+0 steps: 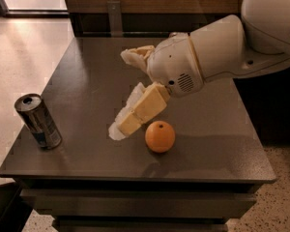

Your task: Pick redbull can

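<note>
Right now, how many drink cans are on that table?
1. The redbull can stands near the table's front left corner, left of the open gripper, which hovers mid-table beside the orange. The arm covers the back of the table, so another may be hidden.

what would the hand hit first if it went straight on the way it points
Likely the redbull can, left of the open hand over the table; nothing stands between, though depth is unclear.

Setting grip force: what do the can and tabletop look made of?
The can: thin metal, likely aluminium; glossy silver-blue wall, shiny dark top. The table: smooth grey, semi-matte, perhaps laminate; soft reflections. The gripper, open, hangs above the table middle, apart from the can.
</note>
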`<move>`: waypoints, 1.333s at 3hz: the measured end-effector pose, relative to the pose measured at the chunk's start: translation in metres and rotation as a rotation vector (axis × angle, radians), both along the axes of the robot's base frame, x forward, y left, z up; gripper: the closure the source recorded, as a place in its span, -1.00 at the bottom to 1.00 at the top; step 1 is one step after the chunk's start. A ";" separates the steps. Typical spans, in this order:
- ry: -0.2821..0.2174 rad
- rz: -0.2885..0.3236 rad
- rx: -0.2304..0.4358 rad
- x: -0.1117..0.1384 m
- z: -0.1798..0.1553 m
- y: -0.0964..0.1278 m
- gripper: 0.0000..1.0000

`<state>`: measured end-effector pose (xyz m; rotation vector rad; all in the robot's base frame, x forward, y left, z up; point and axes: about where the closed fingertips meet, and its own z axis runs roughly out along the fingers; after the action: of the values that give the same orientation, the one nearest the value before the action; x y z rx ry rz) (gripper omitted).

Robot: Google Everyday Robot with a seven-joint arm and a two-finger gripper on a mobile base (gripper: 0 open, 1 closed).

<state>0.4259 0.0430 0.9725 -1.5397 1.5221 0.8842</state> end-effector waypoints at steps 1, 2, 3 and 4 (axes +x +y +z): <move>0.011 -0.074 0.061 0.024 -0.001 0.022 -1.00; 0.011 -0.074 0.061 0.024 -0.001 0.022 -1.00; 0.045 -0.084 0.065 0.018 -0.021 0.046 -1.00; 0.077 -0.100 0.082 0.013 -0.047 0.077 -1.00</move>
<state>0.4391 0.1196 0.9259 -1.3732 1.5828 0.9462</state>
